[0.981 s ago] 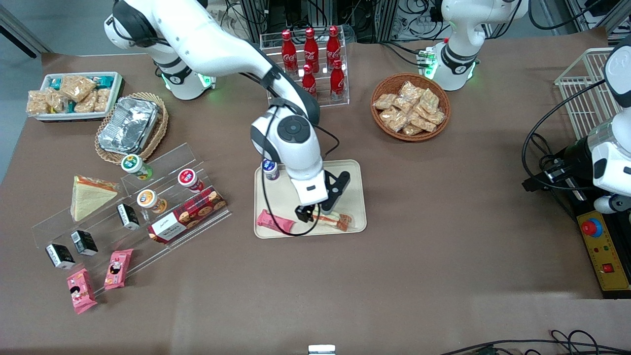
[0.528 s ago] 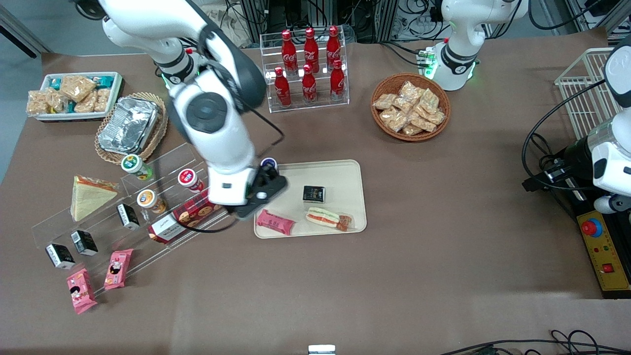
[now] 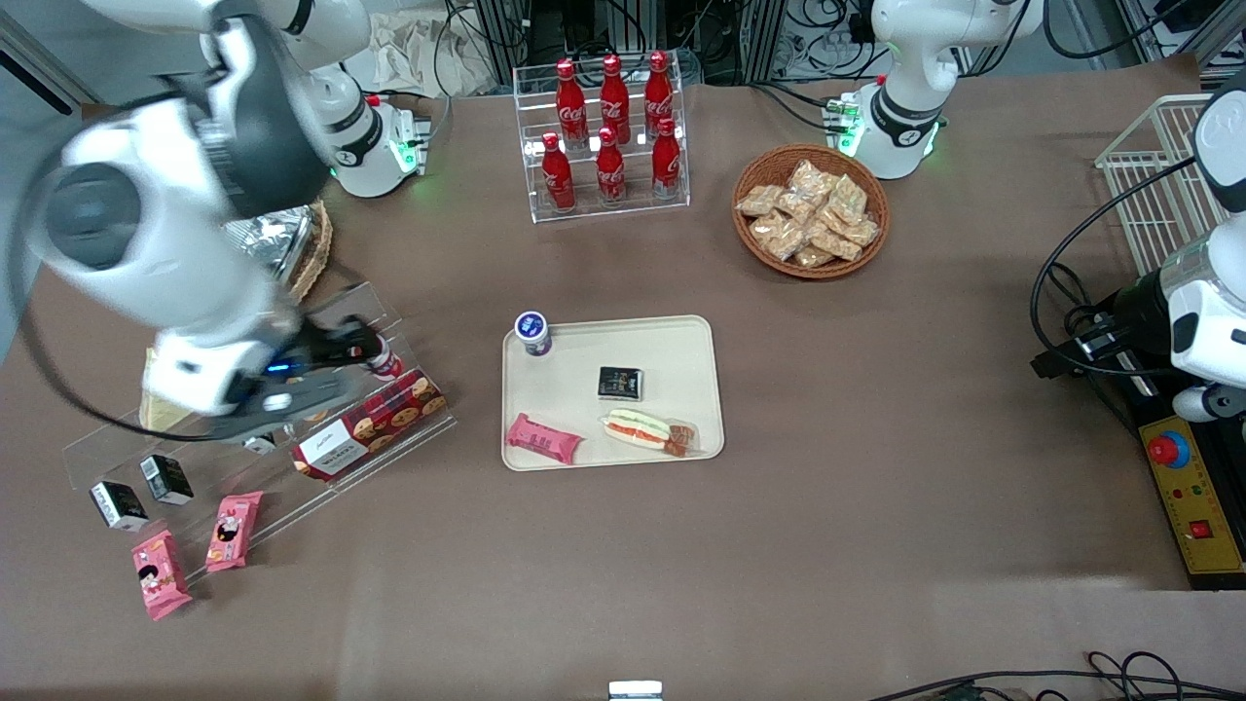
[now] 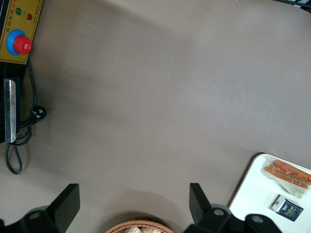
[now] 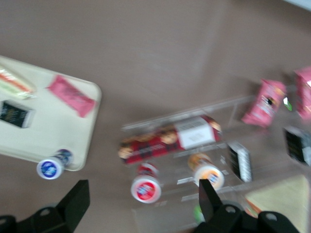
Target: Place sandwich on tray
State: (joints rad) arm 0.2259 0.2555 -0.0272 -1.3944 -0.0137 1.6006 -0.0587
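Brown bench, cluttered. Sandwich [image 3: 638, 428] lies flat on the tray [image 3: 681, 336], near the rim closest to the front camera, beside a pink snack bar [image 3: 543, 438] — placement looks done. Gripper [image 3: 292, 385] is well apart, over the acrylic shelf [image 3: 389, 428], fingers [image 5: 77, 199] spread and empty. Second wedge [image 5: 284, 199] probably untouched; view's blurry.
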